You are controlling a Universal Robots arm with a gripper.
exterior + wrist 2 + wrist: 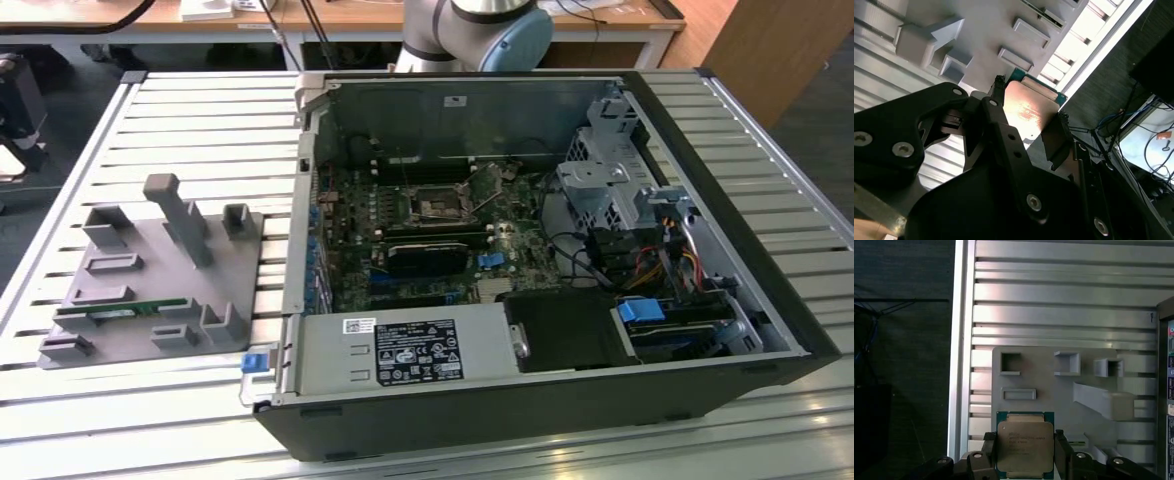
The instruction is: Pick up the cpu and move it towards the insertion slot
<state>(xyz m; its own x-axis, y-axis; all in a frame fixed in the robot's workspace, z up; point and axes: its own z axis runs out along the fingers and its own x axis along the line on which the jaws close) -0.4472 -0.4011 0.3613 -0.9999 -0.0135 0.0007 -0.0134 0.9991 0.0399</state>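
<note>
In both wrist views my gripper is shut on the cpu, a flat square chip with a silvery-beige top and a green rim. One black finger presses each of two opposite edges. The chip hangs in the air above the grey holder block, clear of its pockets. The insertion slot, a square socket with a metal frame and dark centre, lies on the green motherboard inside the open computer case in the exterior view.
The grey holder block stands on the slatted metal table at the exterior view's left, with upright posts and a green memory stick in it. The open case holds drive cages, cables and a power supply. The arm's base stands behind the case.
</note>
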